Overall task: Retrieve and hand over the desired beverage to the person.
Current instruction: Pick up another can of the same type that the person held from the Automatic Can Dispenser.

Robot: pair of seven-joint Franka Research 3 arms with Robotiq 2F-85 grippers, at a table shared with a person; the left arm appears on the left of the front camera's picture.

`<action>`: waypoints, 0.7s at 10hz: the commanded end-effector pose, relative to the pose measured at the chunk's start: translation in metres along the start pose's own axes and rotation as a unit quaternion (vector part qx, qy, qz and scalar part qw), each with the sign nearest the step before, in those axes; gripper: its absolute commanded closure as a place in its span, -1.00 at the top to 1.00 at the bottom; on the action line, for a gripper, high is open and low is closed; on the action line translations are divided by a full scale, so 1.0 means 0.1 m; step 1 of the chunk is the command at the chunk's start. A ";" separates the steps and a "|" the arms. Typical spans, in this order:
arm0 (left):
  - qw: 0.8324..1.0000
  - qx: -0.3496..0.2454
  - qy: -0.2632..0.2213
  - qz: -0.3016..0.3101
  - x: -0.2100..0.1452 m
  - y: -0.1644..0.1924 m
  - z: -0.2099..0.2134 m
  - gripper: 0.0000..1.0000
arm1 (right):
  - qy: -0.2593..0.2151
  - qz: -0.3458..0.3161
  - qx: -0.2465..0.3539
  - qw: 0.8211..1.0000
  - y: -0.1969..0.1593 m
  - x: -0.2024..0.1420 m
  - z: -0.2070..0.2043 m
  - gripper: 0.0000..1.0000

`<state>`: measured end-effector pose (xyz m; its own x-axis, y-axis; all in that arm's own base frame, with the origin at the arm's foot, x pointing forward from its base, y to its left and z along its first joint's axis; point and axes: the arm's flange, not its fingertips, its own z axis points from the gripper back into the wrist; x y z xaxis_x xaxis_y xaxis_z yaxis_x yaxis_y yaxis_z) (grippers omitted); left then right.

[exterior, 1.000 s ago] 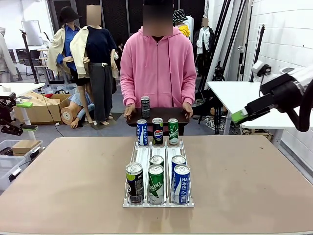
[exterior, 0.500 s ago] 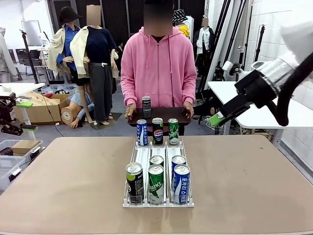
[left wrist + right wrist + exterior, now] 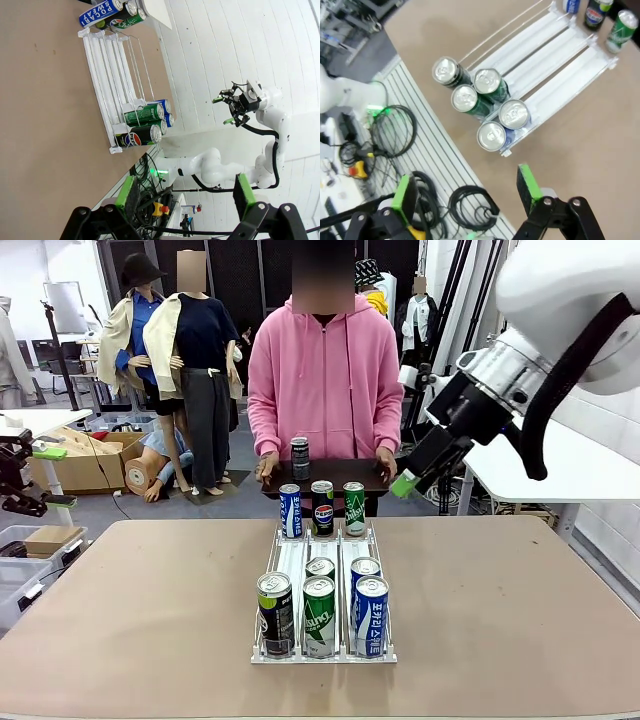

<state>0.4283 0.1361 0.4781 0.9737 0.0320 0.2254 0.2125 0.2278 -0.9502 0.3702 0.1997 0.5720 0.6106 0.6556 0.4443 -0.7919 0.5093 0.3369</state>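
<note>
The right gripper [image 3: 405,483] is raised above the counter's [image 3: 150,620] right side, fingers spread — cans [image 3: 486,80] in the rack [image 3: 555,50] are seen top-down from its wrist. The left gripper [image 3: 186,192] is likewise spread.

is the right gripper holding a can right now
No, the right gripper is open and empty, hanging well above the cans that stand in the rack.
</note>
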 end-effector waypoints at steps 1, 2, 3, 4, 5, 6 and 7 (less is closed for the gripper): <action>1.000 0.001 -0.004 -0.001 -0.03 -0.02 0.00 1.00 | 0.029 -0.004 -0.036 0.999 0.08 0.20 -0.14 1.00; 1.000 0.001 -0.004 -0.001 -0.03 -0.02 0.00 1.00 | 0.043 -0.004 -0.052 0.998 0.15 0.28 -0.26 1.00; 1.000 0.001 -0.004 -0.001 -0.03 -0.02 0.00 1.00 | 0.053 0.000 -0.066 0.996 0.24 0.33 -0.37 1.00; 1.000 0.001 -0.004 -0.001 -0.03 -0.02 0.00 1.00 | 0.059 0.003 -0.080 0.995 0.33 0.38 -0.49 1.00; 1.000 0.001 -0.004 -0.001 -0.03 -0.02 0.00 1.00 | 0.060 0.001 -0.101 0.993 0.43 0.41 -0.63 1.00; 1.000 0.001 -0.004 -0.001 -0.03 -0.02 0.00 1.00 | 0.064 -0.003 -0.127 0.990 0.54 0.41 -0.80 1.00; 1.000 0.001 -0.004 -0.001 -0.03 -0.02 0.00 1.00 | 0.061 -0.011 -0.147 0.987 0.62 0.41 -0.95 1.00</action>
<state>0.4282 0.1360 0.4780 0.9738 0.0320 0.2253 0.2123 0.2279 -0.9503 0.3498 0.3018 0.5455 0.6031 0.7219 0.3393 -0.7902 0.5988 0.1305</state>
